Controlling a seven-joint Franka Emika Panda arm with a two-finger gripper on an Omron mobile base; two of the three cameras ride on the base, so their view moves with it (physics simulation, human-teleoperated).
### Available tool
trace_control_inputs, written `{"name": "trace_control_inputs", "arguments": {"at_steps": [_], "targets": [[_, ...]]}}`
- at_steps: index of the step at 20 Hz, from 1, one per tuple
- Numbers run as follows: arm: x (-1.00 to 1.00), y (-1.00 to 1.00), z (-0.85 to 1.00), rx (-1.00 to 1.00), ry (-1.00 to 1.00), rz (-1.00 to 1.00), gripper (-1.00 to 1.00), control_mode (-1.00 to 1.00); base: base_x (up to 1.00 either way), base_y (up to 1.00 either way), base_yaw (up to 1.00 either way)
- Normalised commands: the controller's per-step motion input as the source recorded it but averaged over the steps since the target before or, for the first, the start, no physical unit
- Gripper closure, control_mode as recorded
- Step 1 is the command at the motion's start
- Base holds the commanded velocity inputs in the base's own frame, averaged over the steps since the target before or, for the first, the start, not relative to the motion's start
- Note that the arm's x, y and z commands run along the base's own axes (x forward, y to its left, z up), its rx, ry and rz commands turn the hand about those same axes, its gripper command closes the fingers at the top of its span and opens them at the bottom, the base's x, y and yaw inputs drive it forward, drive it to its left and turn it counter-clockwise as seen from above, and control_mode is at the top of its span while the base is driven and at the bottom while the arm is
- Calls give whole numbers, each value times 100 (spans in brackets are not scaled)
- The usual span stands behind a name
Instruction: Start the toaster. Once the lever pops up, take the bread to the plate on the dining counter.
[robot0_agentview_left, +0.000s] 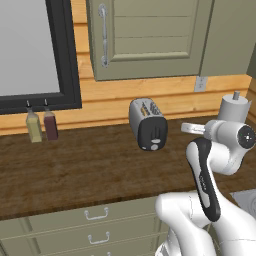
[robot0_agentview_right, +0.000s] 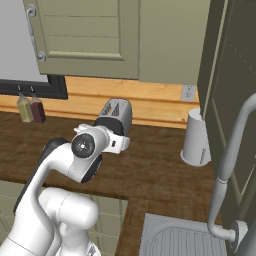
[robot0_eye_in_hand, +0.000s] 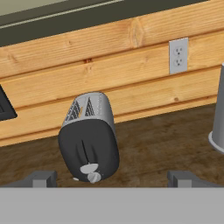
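Gripper (robot0_eye_in_hand: 111, 179) spread wide, well short of toaster (robot0_eye_in_hand: 89, 138). Advice: lever already down; wait for it to pop up.

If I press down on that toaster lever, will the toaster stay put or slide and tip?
The toaster stands loose on smooth wood worktop, so it may skid. It is narrow and rounded, and the lever sits at one end, so off-centre pressure could rock it. Pressing straight down probably holds it.
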Motion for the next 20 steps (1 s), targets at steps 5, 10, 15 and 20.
{"name": "trace_control_inputs", "arguments": {"at_steps": [5, 10, 15, 20], "targets": [[0, 0, 0, 0, 0, 0, -100, -100, 0, 0, 0], [0, 0, 0, 0, 0, 0, -100, -100, 0, 0, 0], [0, 0, 0, 0, 0, 0, -100, -100, 0, 0, 0], [0, 0, 0, 0, 0, 0, -100, -100, 0, 0, 0]]}}
